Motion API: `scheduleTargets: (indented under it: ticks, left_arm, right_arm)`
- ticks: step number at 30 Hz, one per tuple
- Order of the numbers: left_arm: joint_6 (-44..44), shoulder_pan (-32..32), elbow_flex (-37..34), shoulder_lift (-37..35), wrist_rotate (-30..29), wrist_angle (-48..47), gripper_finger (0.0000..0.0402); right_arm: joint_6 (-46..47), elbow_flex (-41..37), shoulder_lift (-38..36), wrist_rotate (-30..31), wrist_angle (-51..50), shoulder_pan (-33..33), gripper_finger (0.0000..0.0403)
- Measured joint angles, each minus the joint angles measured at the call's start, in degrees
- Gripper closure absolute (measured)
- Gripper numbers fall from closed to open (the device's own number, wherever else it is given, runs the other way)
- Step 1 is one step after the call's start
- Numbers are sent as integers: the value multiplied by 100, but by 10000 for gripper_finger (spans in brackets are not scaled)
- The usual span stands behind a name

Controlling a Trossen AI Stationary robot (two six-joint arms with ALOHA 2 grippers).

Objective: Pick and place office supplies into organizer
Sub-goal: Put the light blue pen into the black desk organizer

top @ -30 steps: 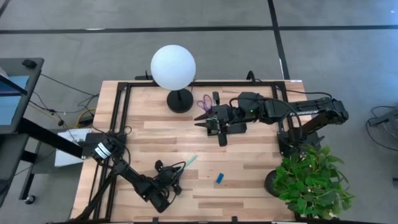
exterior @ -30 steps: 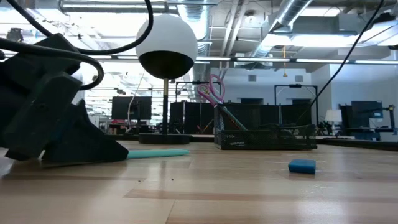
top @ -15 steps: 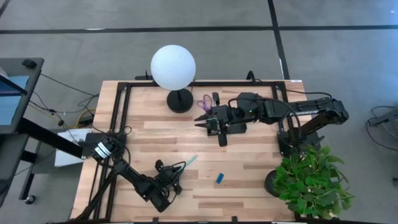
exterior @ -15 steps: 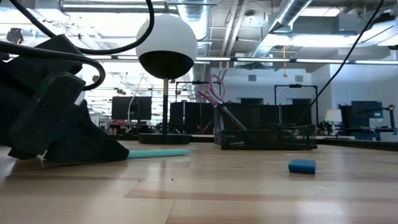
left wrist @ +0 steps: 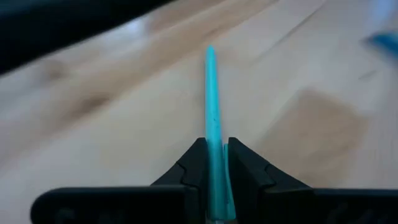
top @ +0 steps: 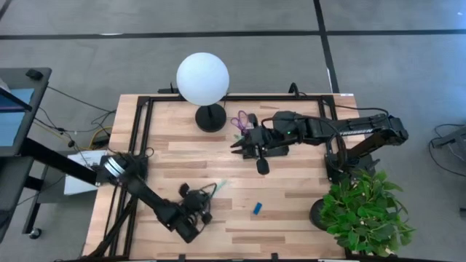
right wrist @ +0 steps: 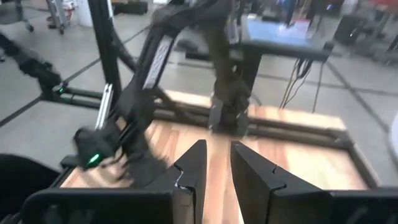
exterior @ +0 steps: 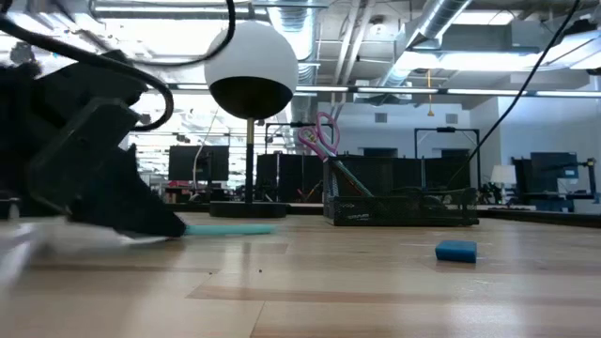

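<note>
A thin teal pen [left wrist: 211, 106] lies near the table's near-left part; my left gripper [left wrist: 216, 168] is shut on it, seen also from above [top: 206, 198] and in the low view [exterior: 174, 228]. The black organizer [exterior: 399, 207] stands mid-table, largely under my right arm in the high view [top: 275, 151]. Purple-handled scissors [exterior: 321, 136] stand in its left end, handles up. My right gripper [top: 237, 145] hovers at the organizer's left side, open and empty [right wrist: 216, 165]. A small blue eraser [top: 257, 209] lies flat on the wood. My left gripper pinches the teal pen between its two fingers near one end [left wrist: 215, 163], with the fingers [left wrist: 194, 167] lying along it. It comes in low and slanting from the table's near-left side. The pen's long free part [top: 218, 187] points away toward the table's middle, close above the wood.
A white globe lamp [top: 202, 78] on a round black base [top: 211, 118] stands behind the organizer's left. A green plant [top: 364, 207] fills the near-right corner. A black frame [top: 145, 109] runs along the far and left edges. Bare wood lies between pen, eraser and organizer.
My left gripper, open a little before, has closed on the pen and risen slightly. My right arm has turned a little above the organizer.
</note>
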Motion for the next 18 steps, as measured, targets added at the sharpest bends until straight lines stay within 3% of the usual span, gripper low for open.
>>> scheduleTargets:
  ticks: [6, 11, 15, 18]
  left_arm:
    - [604, 257, 3, -1280, 631, -1278, 371]
    - [1851, 659, 5, -2264, 965, -1686, 371]
    - [2948, 1314, 22, -3197, 1531, -1775, 371]
    - [3923, 2026, 240, -3730, 2277, -2039, 371]
  right_arm:
    - [318, 0, 0, -18, -761, 243, 337]
    - [970, 0, -2, -19, -1879, 682, 337]
    - [1757, -59, 169, 0, -2889, 1217, 337]
    - [2073, -304, 378, 7, -2746, 1654, 337]
